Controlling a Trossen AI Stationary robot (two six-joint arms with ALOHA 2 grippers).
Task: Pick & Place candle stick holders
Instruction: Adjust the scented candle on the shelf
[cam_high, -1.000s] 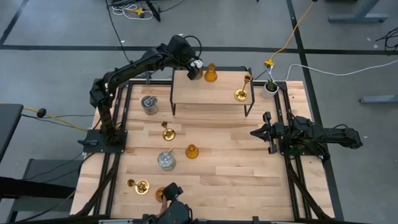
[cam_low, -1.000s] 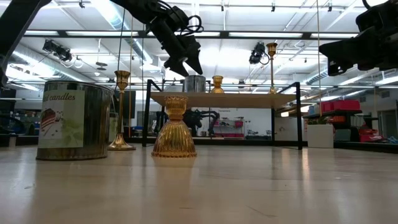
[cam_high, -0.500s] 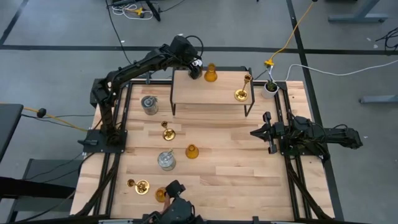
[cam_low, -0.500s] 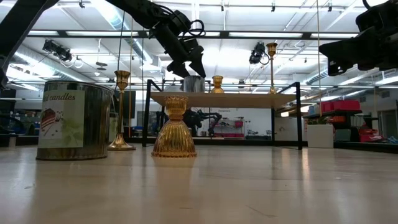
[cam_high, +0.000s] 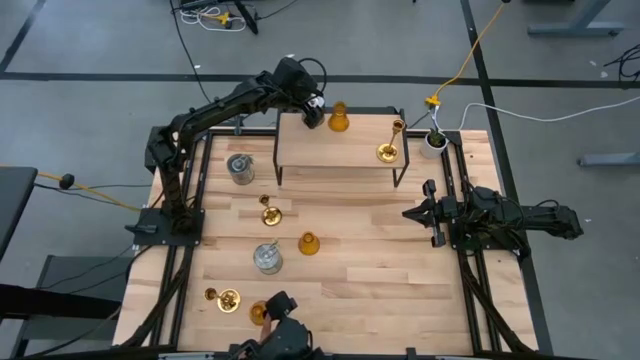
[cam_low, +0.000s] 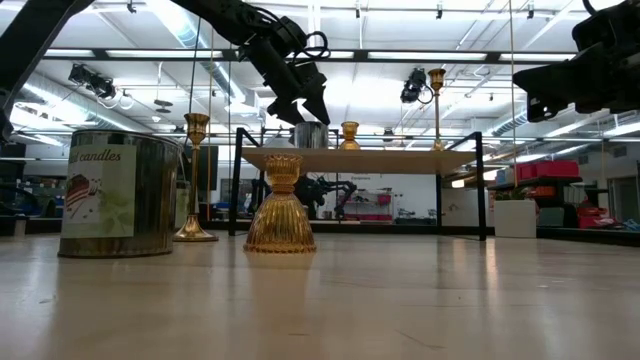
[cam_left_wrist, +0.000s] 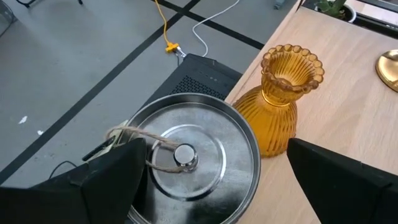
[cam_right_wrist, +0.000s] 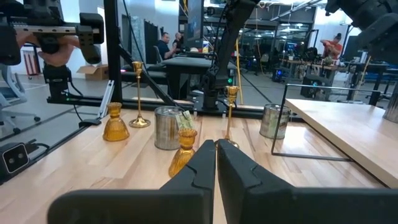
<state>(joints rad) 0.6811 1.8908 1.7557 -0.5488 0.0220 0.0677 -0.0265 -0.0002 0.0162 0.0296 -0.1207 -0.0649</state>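
- Pale wooden table (cam_high: 380, 280): a raised wooden shelf (cam_high: 335, 150) is set at its 12 o'clock edge.
- Left gripper (cam_high: 311, 109): held spread wide over a silvery lidded metal cylinder (cam_left_wrist: 186, 165) at the shelf's 10 o'clock corner.
- Right gripper (cam_high: 428, 212): parked at 3 o'clock, fingers pressed together.
- Amber bell-shaped holder (cam_left_wrist: 280, 102): stood just beside the cylinder.

"candles" on label of silvery holder (cam_low: 118, 194).
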